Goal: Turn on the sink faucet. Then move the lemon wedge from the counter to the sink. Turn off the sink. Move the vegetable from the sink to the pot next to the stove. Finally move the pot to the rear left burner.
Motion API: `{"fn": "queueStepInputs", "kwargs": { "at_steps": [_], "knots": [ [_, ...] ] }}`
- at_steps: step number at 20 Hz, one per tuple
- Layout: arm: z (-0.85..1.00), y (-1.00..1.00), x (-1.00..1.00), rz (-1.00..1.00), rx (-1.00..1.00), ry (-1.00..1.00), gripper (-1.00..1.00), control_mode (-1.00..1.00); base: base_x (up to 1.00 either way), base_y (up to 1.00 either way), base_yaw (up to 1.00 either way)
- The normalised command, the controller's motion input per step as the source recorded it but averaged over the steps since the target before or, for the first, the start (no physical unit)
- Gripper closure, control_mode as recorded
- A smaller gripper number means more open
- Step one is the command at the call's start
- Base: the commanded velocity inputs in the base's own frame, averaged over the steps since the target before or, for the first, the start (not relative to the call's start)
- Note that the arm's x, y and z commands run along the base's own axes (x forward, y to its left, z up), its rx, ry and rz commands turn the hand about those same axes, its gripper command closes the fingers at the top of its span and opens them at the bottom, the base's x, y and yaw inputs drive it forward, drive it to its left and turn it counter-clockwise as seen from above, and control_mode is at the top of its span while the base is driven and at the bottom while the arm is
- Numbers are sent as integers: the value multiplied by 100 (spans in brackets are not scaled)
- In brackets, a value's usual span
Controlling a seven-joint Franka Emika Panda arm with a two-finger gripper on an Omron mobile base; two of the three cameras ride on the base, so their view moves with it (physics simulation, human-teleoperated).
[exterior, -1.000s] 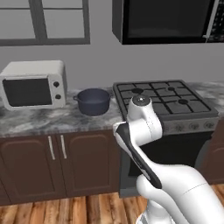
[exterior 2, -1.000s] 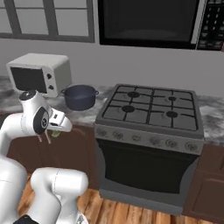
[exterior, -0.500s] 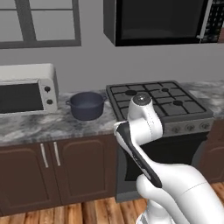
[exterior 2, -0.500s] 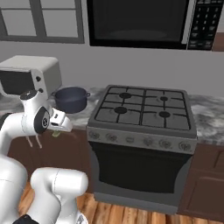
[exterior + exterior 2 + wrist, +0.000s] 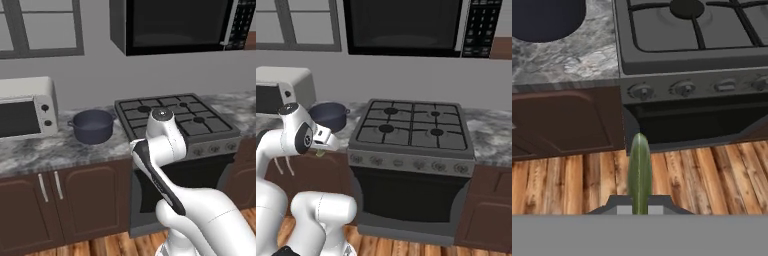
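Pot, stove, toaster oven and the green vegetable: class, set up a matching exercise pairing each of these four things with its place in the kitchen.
Things:
1. pot
2. stove
3. toaster oven
4. green vegetable

Places:
A. between the gripper's fingertips, above the wooden floor
B. beneath the black microwave
C. far left on the counter, under the window
D. on the counter between toaster oven and stove

Pairs: 1-D, 2-B, 3-C, 4-A
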Motion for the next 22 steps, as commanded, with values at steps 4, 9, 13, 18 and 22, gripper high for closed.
{"fn": "queueStepInputs", "kwargs": {
  "at_steps": [4,9,13,18,22],
  "knots": [
    [0,0,0,0,0,0,100,100,35,7,-13],
    [0,0,0,0,0,0,100,100,29,13,-12],
    [0,0,0,0,0,0,100,100,32,22,-11],
    [0,0,0,0,0,0,100,100,36,32,-10],
    [0,0,0,0,0,0,100,100,33,37,-8]
  ]
}}
